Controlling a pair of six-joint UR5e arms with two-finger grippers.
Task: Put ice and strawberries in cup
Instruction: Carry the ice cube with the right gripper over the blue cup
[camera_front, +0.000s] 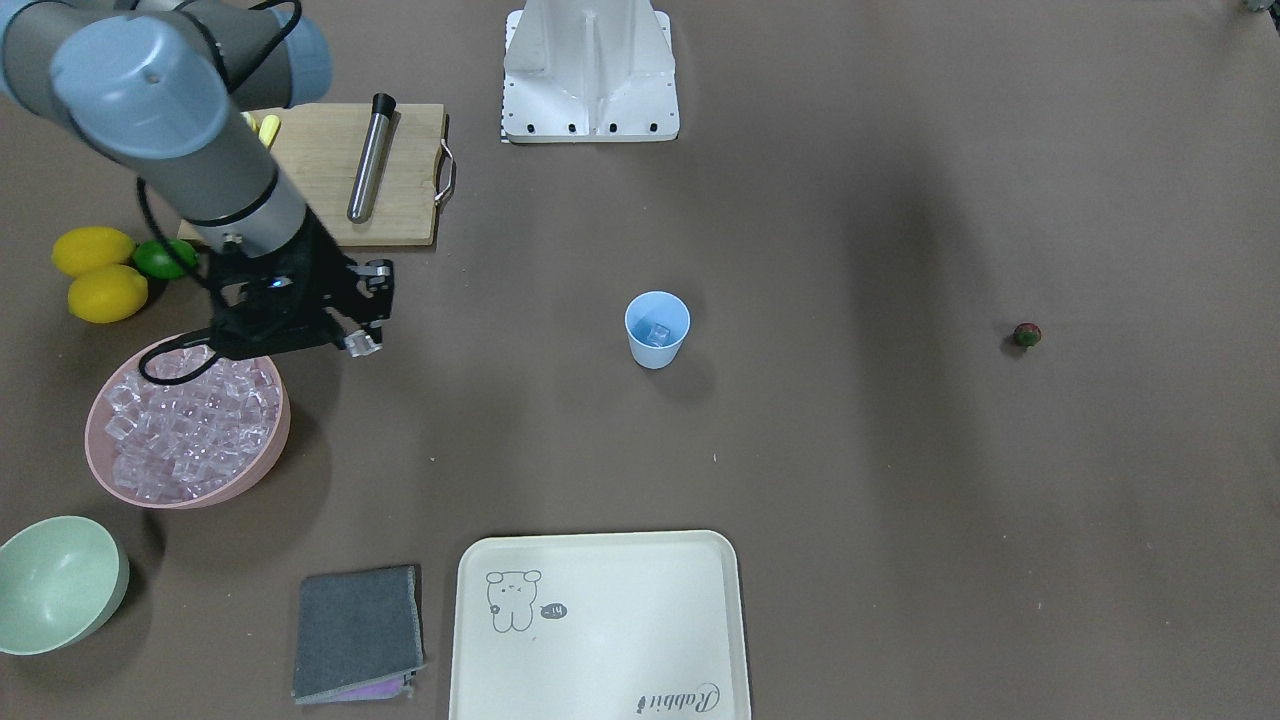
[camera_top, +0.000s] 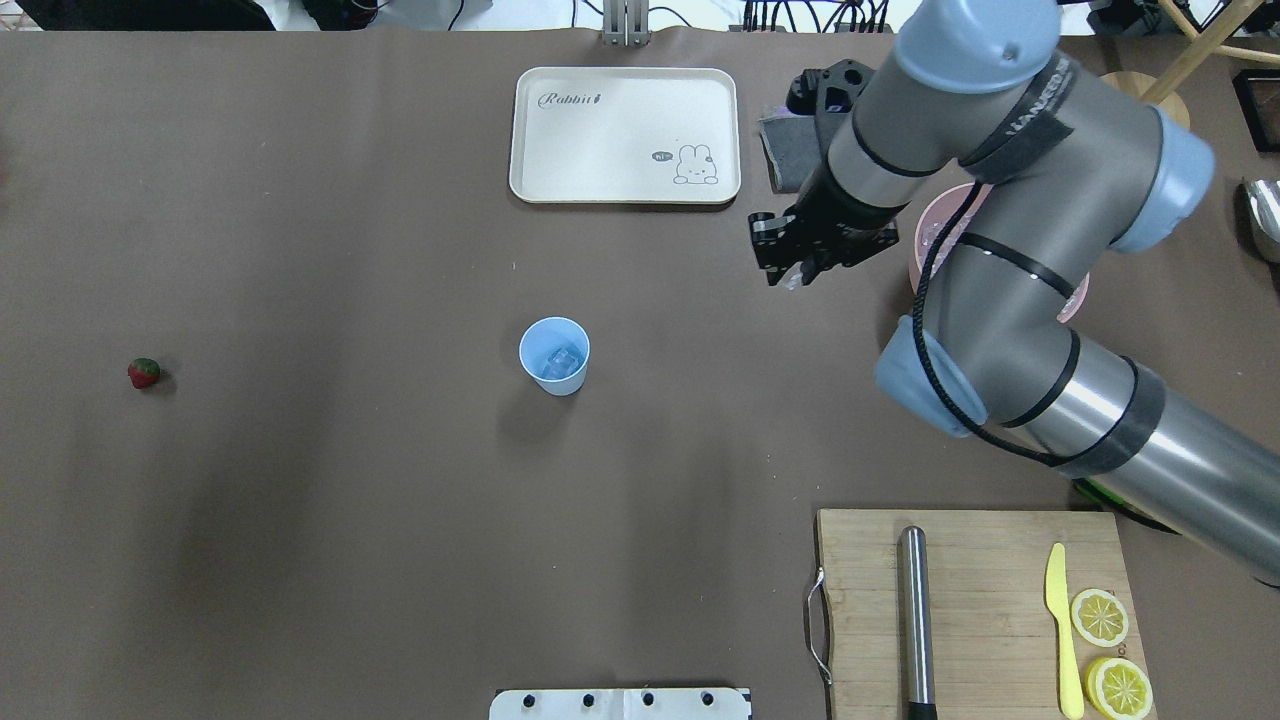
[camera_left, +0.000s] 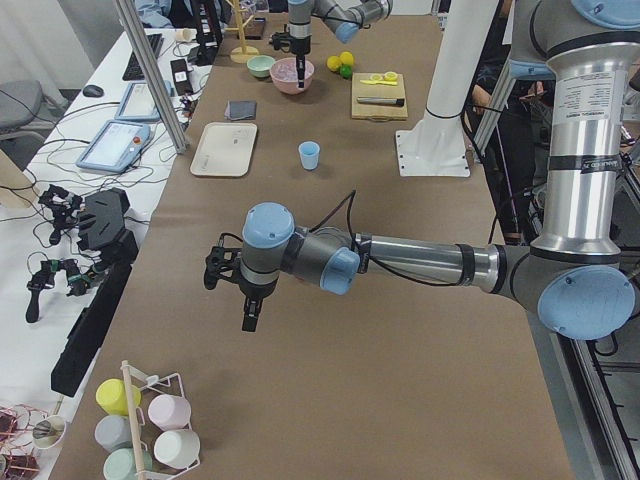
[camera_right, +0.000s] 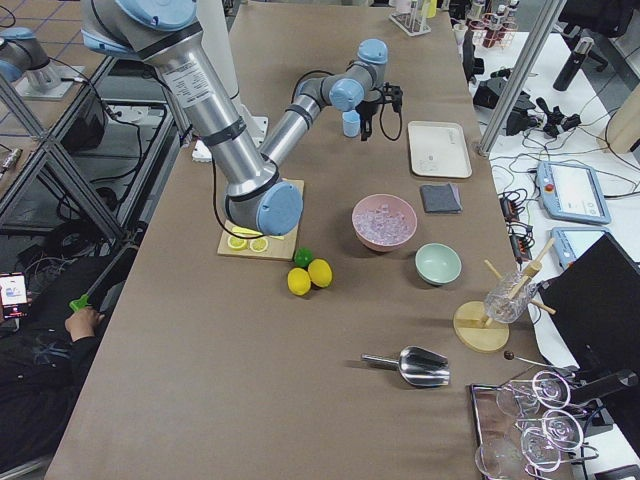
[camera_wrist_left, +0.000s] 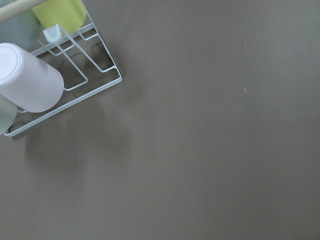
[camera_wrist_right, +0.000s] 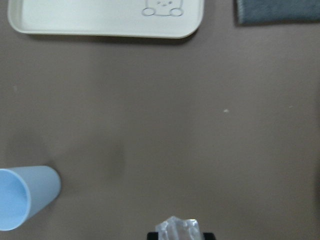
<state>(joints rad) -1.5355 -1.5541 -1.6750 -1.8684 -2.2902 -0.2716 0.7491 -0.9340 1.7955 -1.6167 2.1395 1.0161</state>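
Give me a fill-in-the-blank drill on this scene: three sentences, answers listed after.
1. The right gripper is shut on an ice cube, between the pink bowl and the light blue ____.
2. The cup already contains ____ but no strawberry.
3. The strawberry lies on the table, on the robot's ____ side.

Answers: cup; ice; left

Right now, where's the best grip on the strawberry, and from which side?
Take the strawberry across its red body, coming straight down from above. It lies low and alone on the table, so nothing crowds it; the leafy top looks too small to pinch.
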